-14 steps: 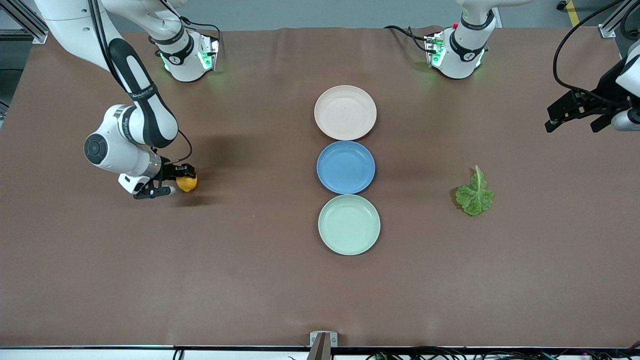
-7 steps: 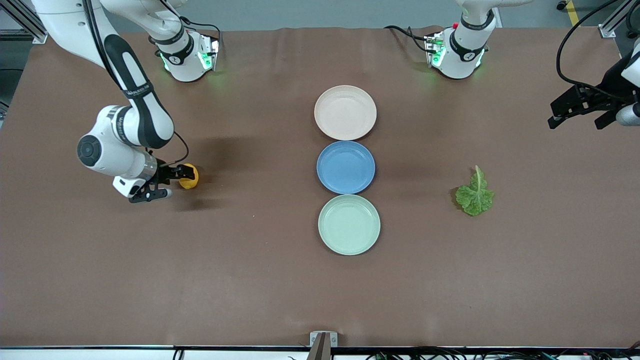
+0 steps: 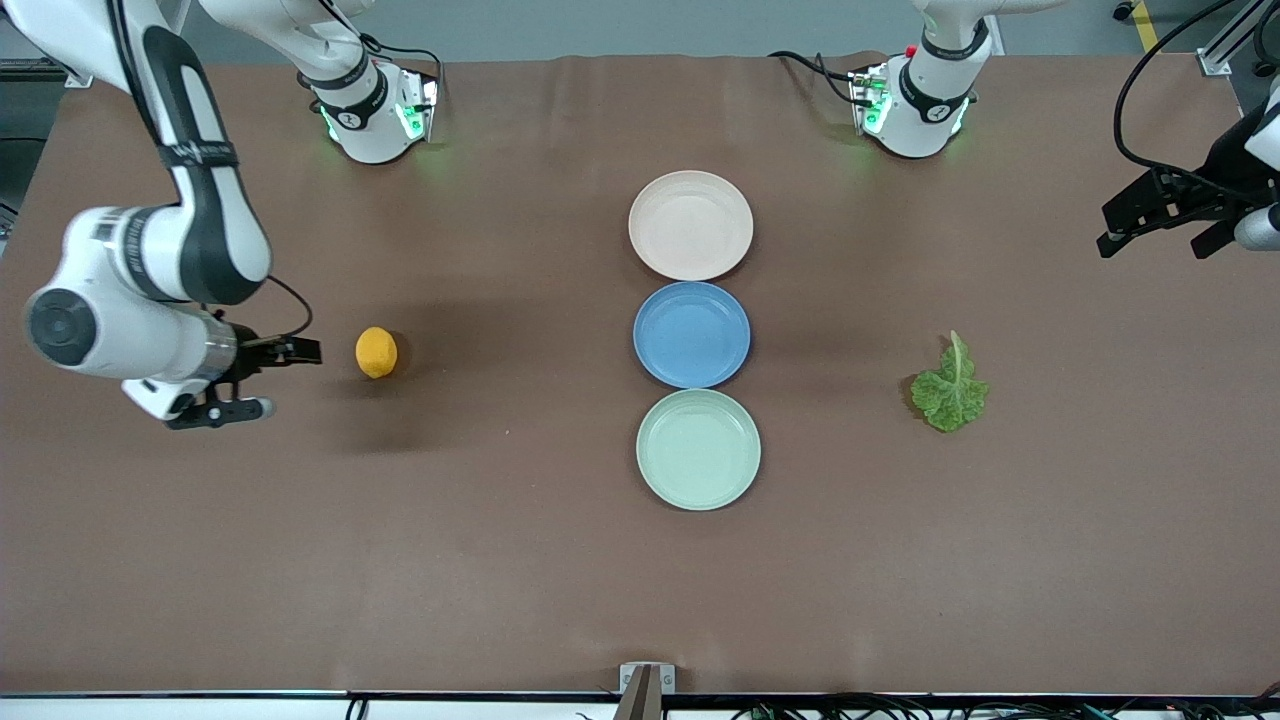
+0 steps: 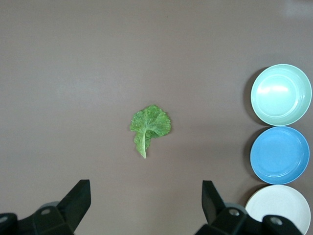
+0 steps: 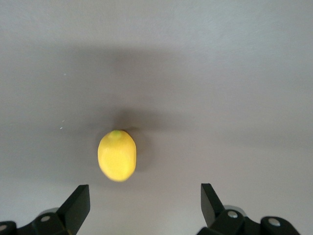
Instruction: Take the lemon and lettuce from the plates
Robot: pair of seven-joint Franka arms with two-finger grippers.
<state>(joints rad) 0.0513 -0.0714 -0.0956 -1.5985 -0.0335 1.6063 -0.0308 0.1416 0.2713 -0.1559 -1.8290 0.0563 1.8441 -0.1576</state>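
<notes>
The lemon point(image 3: 376, 352) lies on the bare table toward the right arm's end, off the plates; it also shows in the right wrist view point(image 5: 117, 155). My right gripper point(image 3: 292, 378) is open and empty, apart from the lemon, over the table toward the right arm's end point(image 5: 145, 198). The lettuce point(image 3: 950, 388) lies flat on the table toward the left arm's end and shows in the left wrist view point(image 4: 149, 126). My left gripper point(image 3: 1147, 250) is open and empty, up over the table's edge point(image 4: 146, 196). The beige-pink plate point(image 3: 690, 225) and mint plate point(image 3: 698, 449) hold nothing.
A blue plate point(image 3: 691, 334) sits between the beige-pink and mint plates in a row at the table's middle. The left wrist view shows the same row: mint plate point(image 4: 281, 94), blue plate point(image 4: 279, 154), beige-pink plate point(image 4: 278, 209).
My right gripper has opened, let go of the lemon on the table and drawn away toward the right arm's end. The left gripper has hardly moved.
</notes>
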